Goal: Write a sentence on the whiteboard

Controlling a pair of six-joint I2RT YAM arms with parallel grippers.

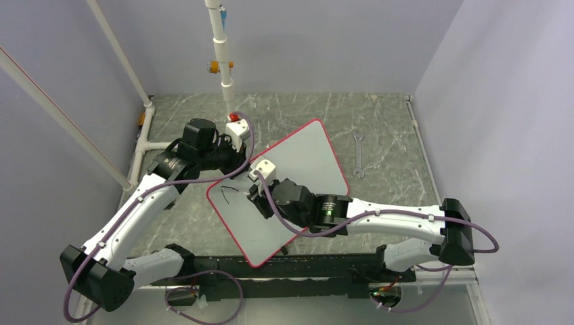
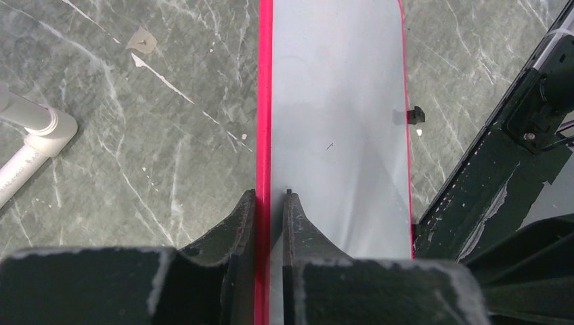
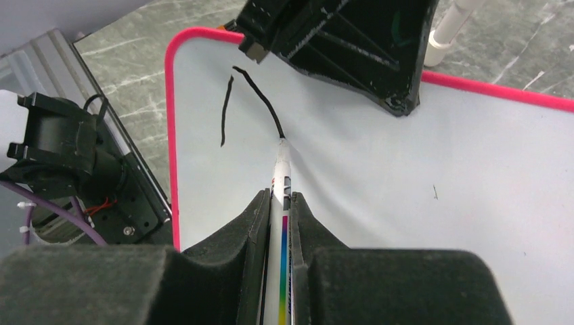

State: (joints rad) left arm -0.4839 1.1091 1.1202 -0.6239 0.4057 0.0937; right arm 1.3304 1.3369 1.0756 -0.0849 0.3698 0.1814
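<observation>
The whiteboard, white with a thin red rim, is held up at an angle above the green marbled table. My left gripper is shut on its far left edge; in the left wrist view the fingers pinch the red rim at the gripper. My right gripper is shut on a white marker with a rainbow stripe. Its tip touches the board. The sentence is only two black strokes near the board's corner, also seen from above. No words are legible.
A metal wrench lies on the table right of the board. A white pipe post stands at the back, and pipe framing runs along the left. A black rail runs along the near edge. Grey walls enclose the table.
</observation>
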